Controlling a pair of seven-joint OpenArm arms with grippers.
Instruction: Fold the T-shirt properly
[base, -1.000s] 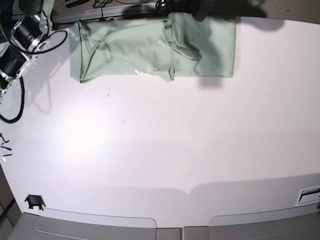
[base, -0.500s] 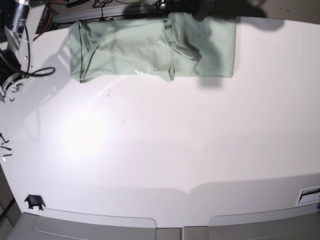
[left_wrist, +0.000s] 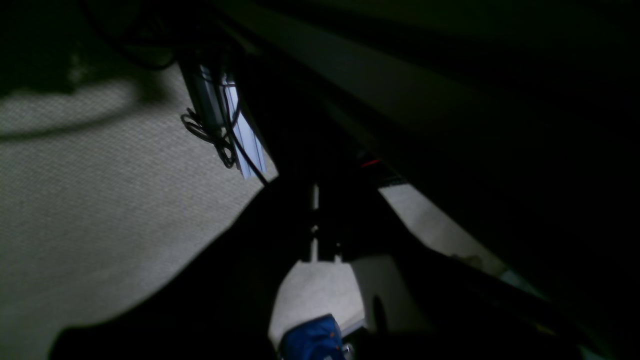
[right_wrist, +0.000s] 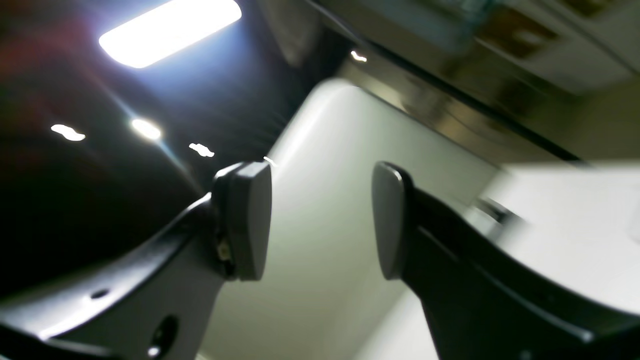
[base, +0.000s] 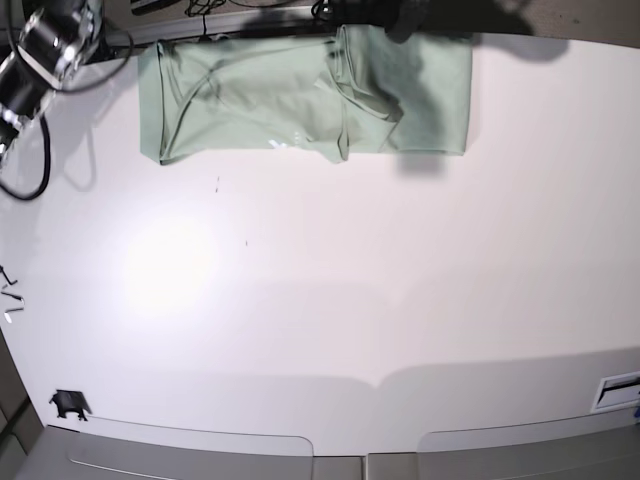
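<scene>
**Folding paused — both arms away from the cloth**

Looking from the base view, the T-shirt (base: 300, 95) lies flat at the far edge of the tabletop (base: 400, 300), already doubled into a band; its long axis runs left to right. I judge one more fold across this axis remains, which needs a grasp at one short end.

The left wrist view is dark — its claw state I cannot tell.

In the right wrist view the right claw (right_wrist: 320, 220) stands apart, holding nothing.

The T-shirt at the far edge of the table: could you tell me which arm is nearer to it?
Probably the left. A dark shape at the T-shirt's top right edge seems to be the left arm. The right arm is off its left end, its gripper open and empty.
</scene>
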